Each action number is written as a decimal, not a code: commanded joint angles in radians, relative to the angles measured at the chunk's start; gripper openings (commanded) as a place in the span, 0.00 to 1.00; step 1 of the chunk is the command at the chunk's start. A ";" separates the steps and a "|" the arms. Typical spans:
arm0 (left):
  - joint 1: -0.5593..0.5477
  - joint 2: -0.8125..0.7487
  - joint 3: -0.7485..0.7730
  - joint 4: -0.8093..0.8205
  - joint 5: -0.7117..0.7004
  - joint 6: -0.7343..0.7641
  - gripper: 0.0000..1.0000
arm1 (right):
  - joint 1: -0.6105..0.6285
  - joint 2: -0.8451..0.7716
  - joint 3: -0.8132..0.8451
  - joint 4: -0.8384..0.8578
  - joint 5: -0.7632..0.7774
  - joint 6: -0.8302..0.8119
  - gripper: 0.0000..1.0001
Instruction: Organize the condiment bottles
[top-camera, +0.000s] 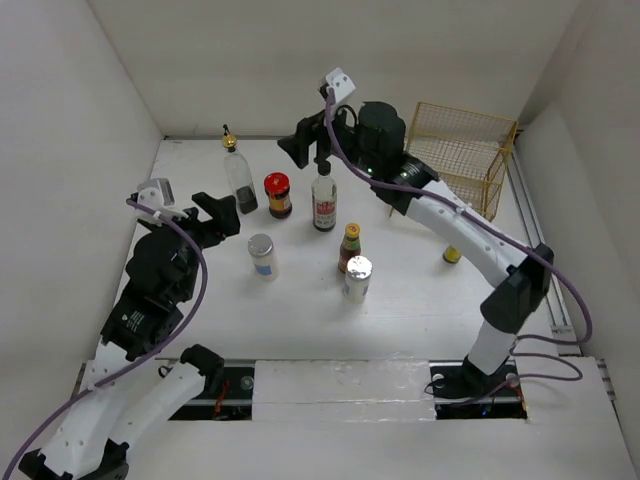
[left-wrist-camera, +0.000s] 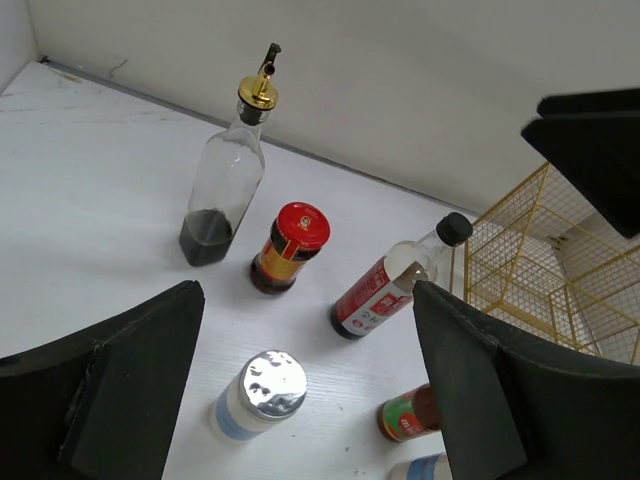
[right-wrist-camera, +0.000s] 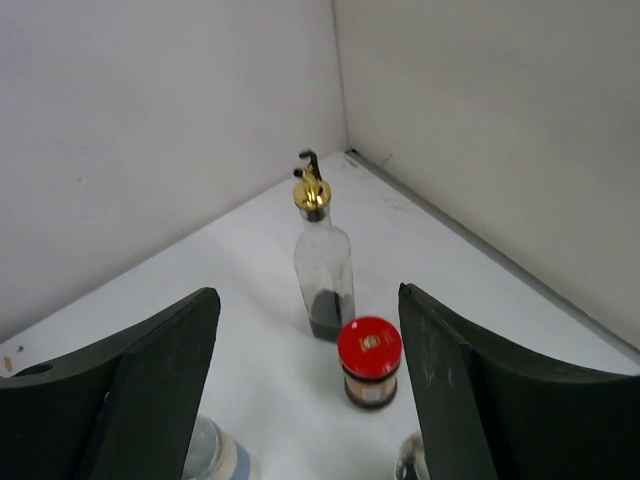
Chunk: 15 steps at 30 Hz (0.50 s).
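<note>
The condiment bottles stand mid-table. At the back are a gold-spout clear bottle (top-camera: 238, 175), a red-lidded jar (top-camera: 277, 194) and a tall black-capped clear bottle (top-camera: 324, 198). Nearer stand a silver-lidded white jar (top-camera: 263, 255), a yellow-capped brown bottle (top-camera: 349, 247) and a second silver-lidded jar (top-camera: 358, 278). Another yellow-capped bottle (top-camera: 452, 254) shows partly behind the right arm. My left gripper (top-camera: 222, 212) is open and empty, left of the group. My right gripper (top-camera: 308, 150) is open and empty, above and behind the tall bottle. The left wrist view shows the silver-lidded jar (left-wrist-camera: 258, 395) between its fingers.
A yellow wire rack (top-camera: 462, 150) stands at the back right, also in the left wrist view (left-wrist-camera: 560, 270). White walls close the table at the back and both sides. The right arm reaches over the table's right half.
</note>
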 joint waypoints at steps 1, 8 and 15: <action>-0.001 -0.042 -0.010 0.037 0.009 0.009 0.82 | 0.009 0.088 0.215 -0.050 -0.038 0.021 0.78; 0.009 -0.146 -0.064 0.069 -0.053 0.009 0.55 | 0.055 0.412 0.689 -0.228 -0.037 0.021 0.17; 0.019 -0.155 -0.073 0.069 -0.099 -0.011 0.20 | 0.104 0.448 0.668 -0.225 0.046 0.021 0.12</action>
